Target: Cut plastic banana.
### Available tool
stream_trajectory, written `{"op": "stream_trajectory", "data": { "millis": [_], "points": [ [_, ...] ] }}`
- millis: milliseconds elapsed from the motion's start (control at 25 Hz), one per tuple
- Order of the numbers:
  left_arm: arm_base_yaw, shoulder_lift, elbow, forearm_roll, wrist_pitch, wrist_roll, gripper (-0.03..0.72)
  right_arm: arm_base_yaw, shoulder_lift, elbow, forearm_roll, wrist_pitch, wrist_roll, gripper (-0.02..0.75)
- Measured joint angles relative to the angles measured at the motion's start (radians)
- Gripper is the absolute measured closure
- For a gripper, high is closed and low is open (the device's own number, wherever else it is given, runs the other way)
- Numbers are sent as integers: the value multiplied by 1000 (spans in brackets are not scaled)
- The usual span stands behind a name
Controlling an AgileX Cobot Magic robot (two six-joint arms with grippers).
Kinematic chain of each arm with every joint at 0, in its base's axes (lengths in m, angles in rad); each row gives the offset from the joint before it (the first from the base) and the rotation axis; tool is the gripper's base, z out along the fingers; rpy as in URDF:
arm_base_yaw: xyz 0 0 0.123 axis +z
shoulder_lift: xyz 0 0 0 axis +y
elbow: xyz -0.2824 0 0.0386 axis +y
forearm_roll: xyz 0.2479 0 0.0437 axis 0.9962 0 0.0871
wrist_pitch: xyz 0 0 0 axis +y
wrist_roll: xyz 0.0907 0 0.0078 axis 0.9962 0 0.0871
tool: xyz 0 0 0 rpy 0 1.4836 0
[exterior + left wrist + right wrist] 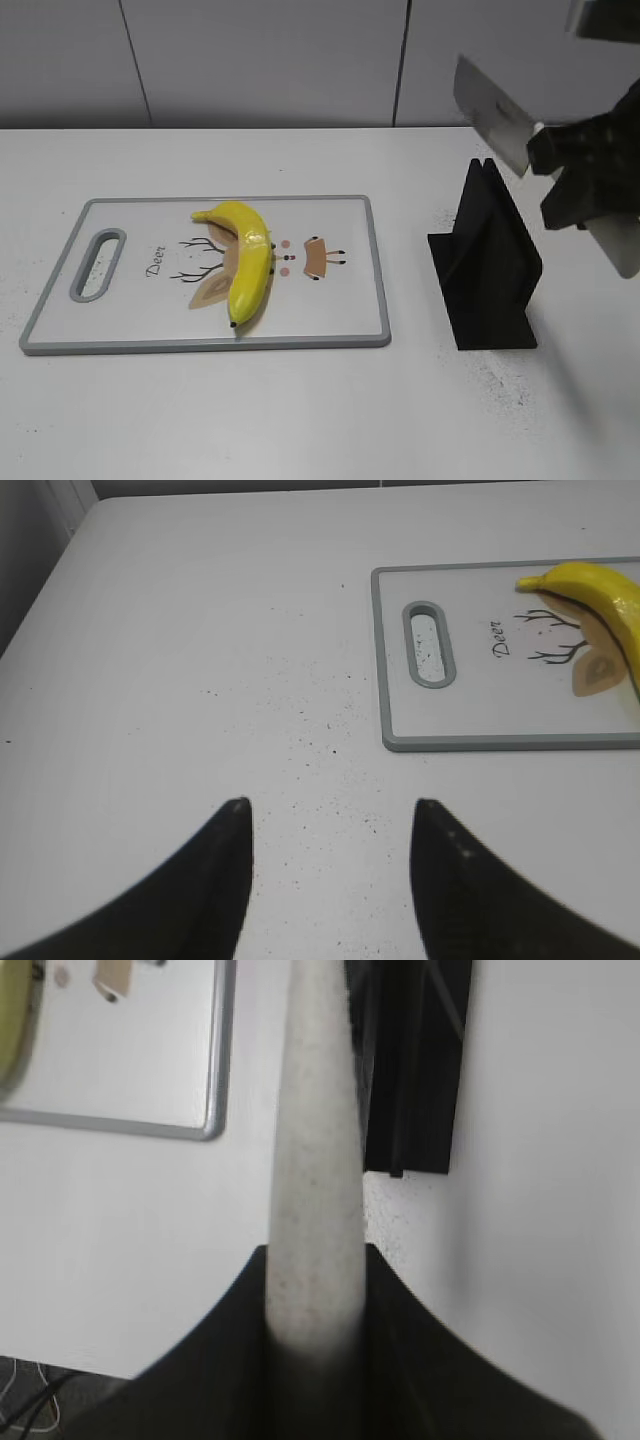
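White desk against a pale panelled wall

The desk (300, 420) is speckled with dark specks; behind its far edge the wall (260, 60) shows thin dark vertical seams under even light.

There is one plastic banana (245, 263), lying on one grey-rimmed cutting board (365, 300) printed with a single deer drawing. One black knife stand (487, 262) sits on the white surface (300, 410), apart from the board. One knife (492, 112) is in view, with a pale handle. Two grippers show: the left gripper (330, 805) and the right gripper (590, 175).
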Motion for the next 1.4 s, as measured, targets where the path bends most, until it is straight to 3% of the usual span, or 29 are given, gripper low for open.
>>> {"op": "stream_trajectory", "data": {
  "millis": [240, 440, 720, 880, 1160, 1400],
  "points": [
    [0, 0, 0, 0, 0, 2, 198, 0, -40, -87, -12, 1, -8, 575],
    [0, 27, -34, 0, -23, 49, 198, 0, -19, -169, -19, 1, -193, 575],
    [0, 336, -130, -31, -119, 171, 198, 0, 182, -393, -28, 65, -434, 575],
    [0, 564, -218, -104, -181, 314, 198, 0, 303, -501, -26, 95, -640, 576],
    [0, 962, -459, -310, -190, 662, 198, 0, 437, -573, 30, 103, -1085, 576],
    [0, 1239, -675, -519, -108, 1047, 198, 0, 521, -574, 118, 107, -1398, 576]
  ]
}}
